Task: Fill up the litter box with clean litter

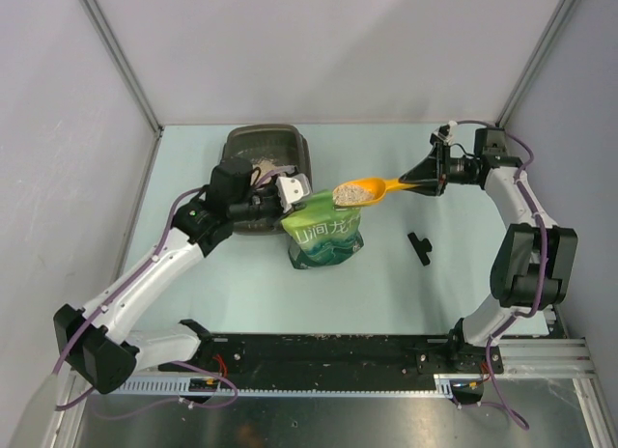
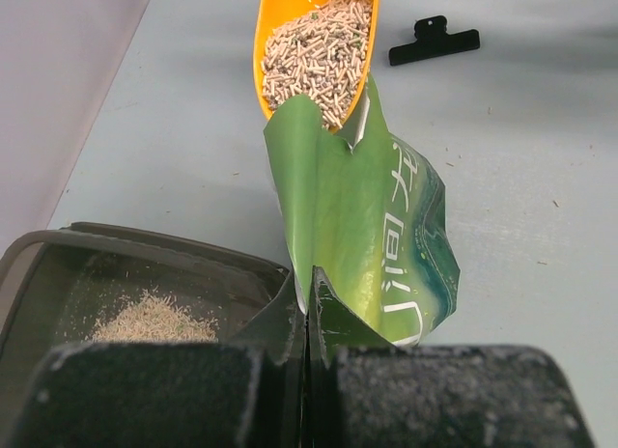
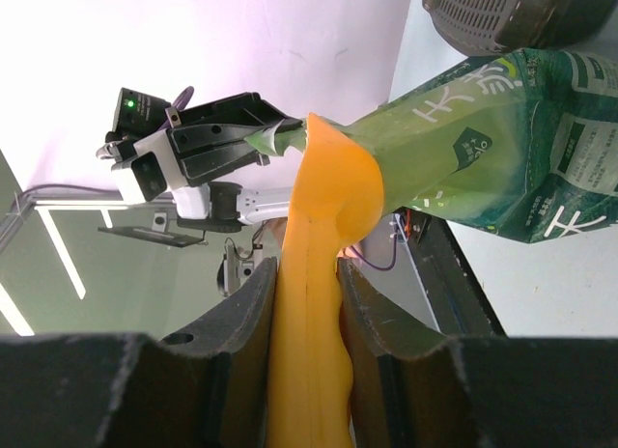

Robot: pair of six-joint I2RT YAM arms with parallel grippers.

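The dark litter box [image 1: 290, 142] sits at the back left of the table; a small heap of pale litter [image 2: 153, 319] lies in it. My left gripper [image 1: 291, 194] is shut on the top edge of the green pouch [image 1: 326, 238], which stands just right of the box. My right gripper [image 1: 432, 178] is shut on the handle of the orange scoop [image 1: 372, 189]. The scoop is full of pale litter pellets [image 2: 317, 50] and hangs level just above the pouch's open mouth. In the right wrist view the scoop's underside [image 3: 323, 226] hides its load.
A black clip [image 1: 418, 246] lies on the table to the right of the pouch, also in the left wrist view [image 2: 434, 41]. Grey walls close in the back and both sides. A black rail runs along the near edge [image 1: 338, 351].
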